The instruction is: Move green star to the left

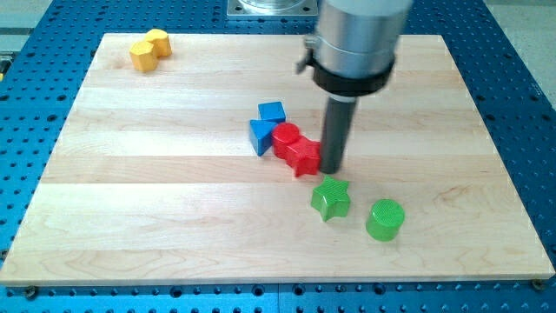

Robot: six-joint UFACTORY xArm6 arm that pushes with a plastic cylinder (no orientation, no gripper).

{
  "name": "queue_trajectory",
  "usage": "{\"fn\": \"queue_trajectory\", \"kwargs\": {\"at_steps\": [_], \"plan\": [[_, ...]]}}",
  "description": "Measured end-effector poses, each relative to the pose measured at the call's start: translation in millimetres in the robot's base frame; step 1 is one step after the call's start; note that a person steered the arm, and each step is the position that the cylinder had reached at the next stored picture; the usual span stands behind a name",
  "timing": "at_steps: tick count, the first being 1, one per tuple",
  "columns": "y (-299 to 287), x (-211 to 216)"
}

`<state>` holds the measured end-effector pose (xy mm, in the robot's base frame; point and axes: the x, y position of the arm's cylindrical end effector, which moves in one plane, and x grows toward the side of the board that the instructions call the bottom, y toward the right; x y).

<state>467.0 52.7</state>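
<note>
The green star point(331, 198) lies on the wooden board point(174, 217), right of centre and toward the view's bottom. My tip point(332, 169) stands just above the star in the view, close to its top edge and touching or nearly touching the right side of the red star point(304, 156). The rod rises from there to the silver and black arm body at the view's top.
A green cylinder point(385, 218) sits right of the green star. A red cylinder point(286, 136), a blue triangle point(260, 136) and a blue cube point(272, 112) cluster left of my tip. Two yellow blocks point(149, 49) sit at the board's top left corner.
</note>
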Motion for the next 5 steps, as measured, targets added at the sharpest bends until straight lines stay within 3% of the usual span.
{"fn": "queue_trajectory", "kwargs": {"at_steps": [1,2,3,4,5], "plan": [[-28,-13],[-7,-10],[65,9],[94,39],[81,57]]}}
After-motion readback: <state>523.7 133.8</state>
